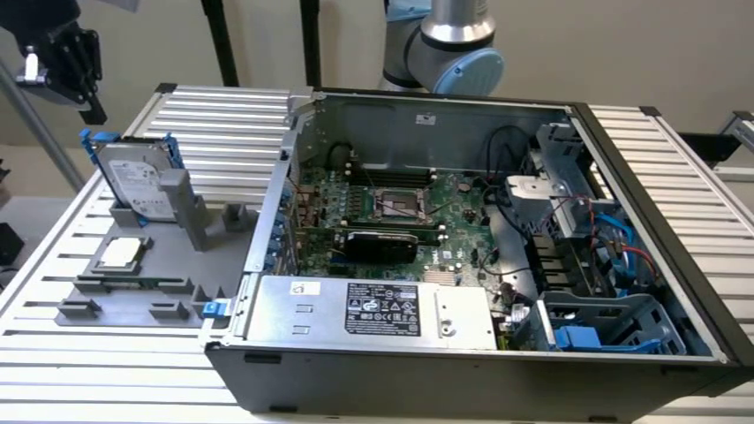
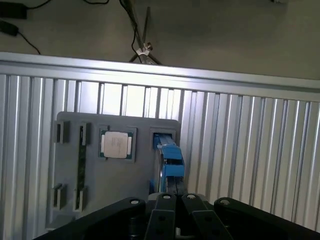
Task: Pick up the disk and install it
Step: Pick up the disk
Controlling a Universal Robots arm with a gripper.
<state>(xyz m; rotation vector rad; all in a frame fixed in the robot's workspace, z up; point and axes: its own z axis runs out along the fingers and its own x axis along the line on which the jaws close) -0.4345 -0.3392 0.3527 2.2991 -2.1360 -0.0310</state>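
Holds the pincer [image 2: 175,202] shut and empty. Hovers well above the disk [image 1: 132,181], clear of it, aimed down at its blue-framed top edge. Finds that disk upright in the grey fixture [image 1: 141,305] on the bench [image 1: 224,115], beside the open computer case [image 1: 448,110], toward the exterior view's left. Counts nothing as done yet: pick-up and install both left.

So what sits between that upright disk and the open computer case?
In the exterior view, a tall grey post stands right beside the disk, then a small grey block, then the fixture's flat grey base almost up to the computer case.
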